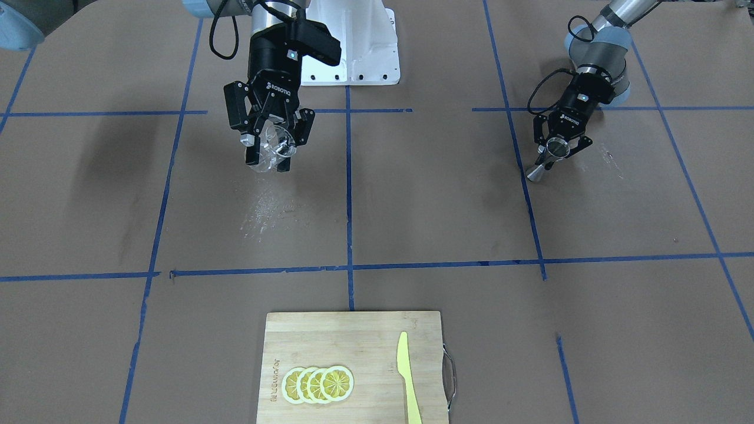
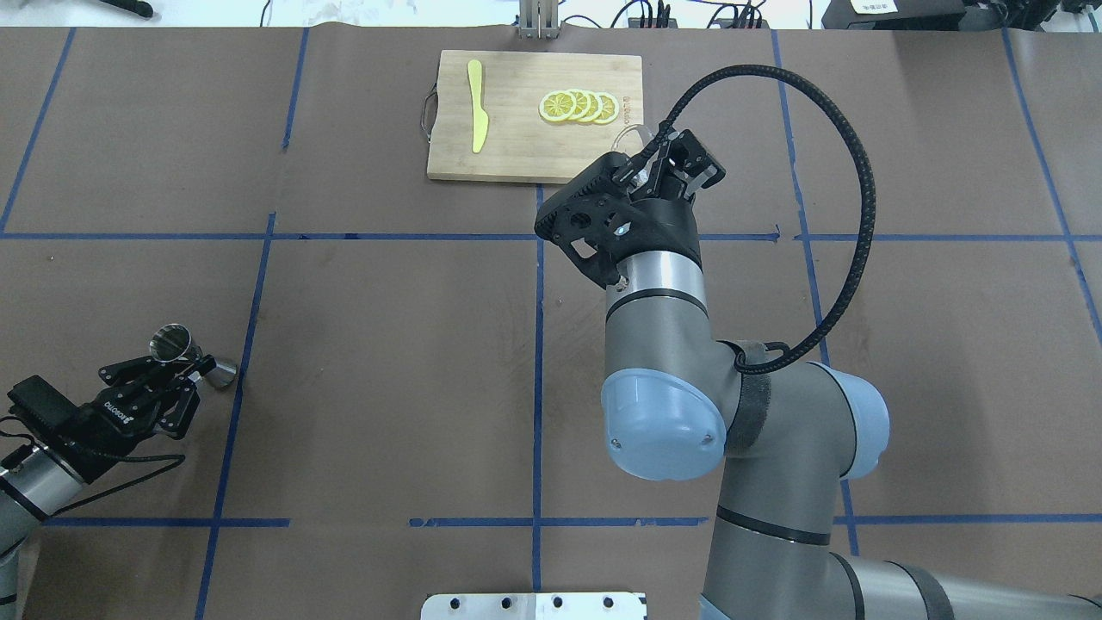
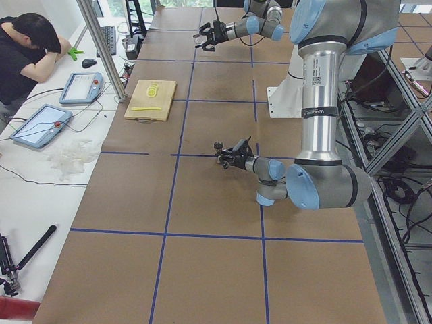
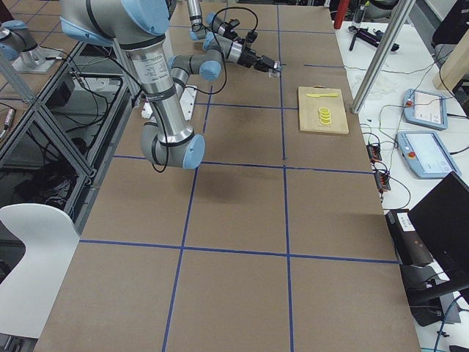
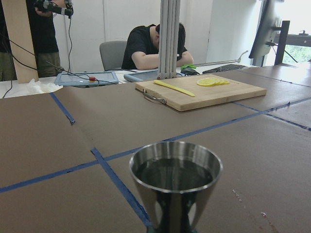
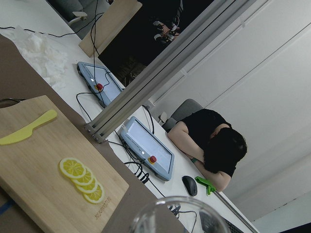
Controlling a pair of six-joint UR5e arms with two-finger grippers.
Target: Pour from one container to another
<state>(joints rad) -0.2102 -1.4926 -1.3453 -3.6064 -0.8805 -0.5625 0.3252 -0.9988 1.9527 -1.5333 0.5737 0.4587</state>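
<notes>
The small clear cup (image 1: 272, 144) is held off the table, tipped sideways, with my right gripper (image 1: 270, 158) shut on it; its rim (image 6: 175, 216) shows at the bottom of the right wrist view. In the overhead view the cup (image 2: 633, 138) peeks out beyond the right gripper (image 2: 665, 162), near the cutting board's corner. Far off on the other side, the steel hourglass jigger (image 1: 546, 158) is held just above the brown paper, my left gripper (image 1: 556, 150) shut around its waist. In the left wrist view the jigger (image 5: 176, 177) is upright, its bowl dark inside.
A wooden cutting board (image 1: 353, 330) lies at the operators' edge, bearing lemon slices (image 1: 318, 384) and a yellow plastic knife (image 1: 407, 377). White streaks (image 1: 265, 206) mark the paper below the cup. A person (image 3: 30, 50) leans on the side desk beside tablets (image 3: 81, 86).
</notes>
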